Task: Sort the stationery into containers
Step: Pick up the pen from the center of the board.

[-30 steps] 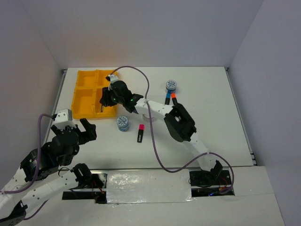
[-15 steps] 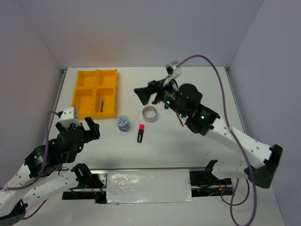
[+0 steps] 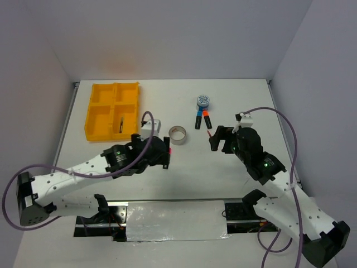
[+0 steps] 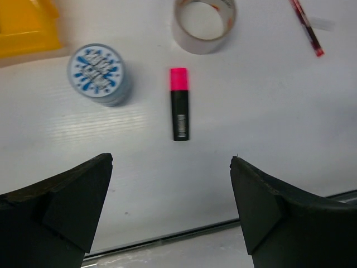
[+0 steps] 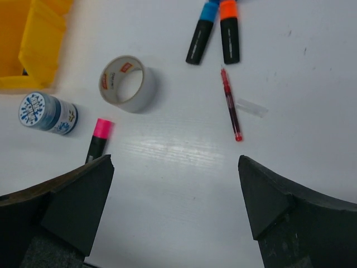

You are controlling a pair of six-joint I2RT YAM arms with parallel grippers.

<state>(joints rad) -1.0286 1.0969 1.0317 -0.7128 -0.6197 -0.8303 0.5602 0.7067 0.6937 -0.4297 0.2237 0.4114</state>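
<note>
Pink highlighter (image 4: 179,104) ahead of left tool (image 4: 170,161)

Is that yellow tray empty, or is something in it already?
Not empty. The yellow tray holds one thin dark pen in its near right compartment; the other three compartments look bare from above.

White table (image 3: 245,95), flat, slightly glossy surface. Yellow tray (image 3: 88,120) sits at the far left corner. One blue-white lidded tub (image 3: 203,101) stands toward the far centre. Just nearer lie a blue-capped highlighter (image 3: 198,120) and an orange-capped highlighter (image 3: 206,119), side by side. A red pen (image 5: 230,104) lies nearer again, with a small clear piece (image 5: 251,108) beside it, possibly a cap. Mid-table is a silver-grey tape ring (image 3: 178,134). A pink-capped highlighter (image 4: 179,103) and a second blue-white lidded tub lie near the tray.
</note>
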